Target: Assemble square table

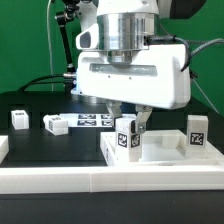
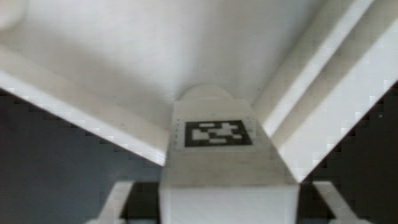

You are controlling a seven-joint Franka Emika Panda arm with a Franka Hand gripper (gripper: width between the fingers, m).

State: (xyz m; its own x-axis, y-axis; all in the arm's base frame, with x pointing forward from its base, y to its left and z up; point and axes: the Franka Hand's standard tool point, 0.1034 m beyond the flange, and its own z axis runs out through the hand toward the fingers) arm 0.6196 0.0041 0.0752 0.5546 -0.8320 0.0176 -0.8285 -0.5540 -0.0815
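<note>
Square table assembly is at an early stage, judging by how the parts lie. The slab (image 1: 162,150) lies flat on the desk (image 1: 35,102) in the lower right of the exterior view, rim up, just behind the border wall (image 1: 60,182).

Status of the 4 legs:
1. The held leg (image 1: 127,138) is upright in the claw (image 1: 129,127), low over the slab's corner on the exterior view's left. The claw is clenched on its upper part, with the tag facing the camera.
2. The far leg (image 1: 196,130) stands upright at the slab's end on the exterior view's right. Whether it is fastened or only set there cannot be told.
3. The end leg (image 1: 20,118) and the lying leg (image 1: 55,124) rest loose on the desk at the exterior view's left, well apart from the slab. The marker board (image 1: 95,120) lies between them and the claw.

Remaining work, as a judgement: seat and fasten the held leg, then fetch and fit the 2 loose legs. No leg can be confirmed as finished.

View comparison:
- The exterior view alone shows the whole layout, the 3 other legs and the claw's height above the slab. It hides the foot of the held leg behind the rim.
- The wrist view alone looks down the held leg (image 2: 217,135), which sits centred between the jaws. It shows the slab floor (image 2: 160,50) beyond the leg, with rim walls running on both sides of it. Contact between leg and slab cannot be told in either view.
</note>
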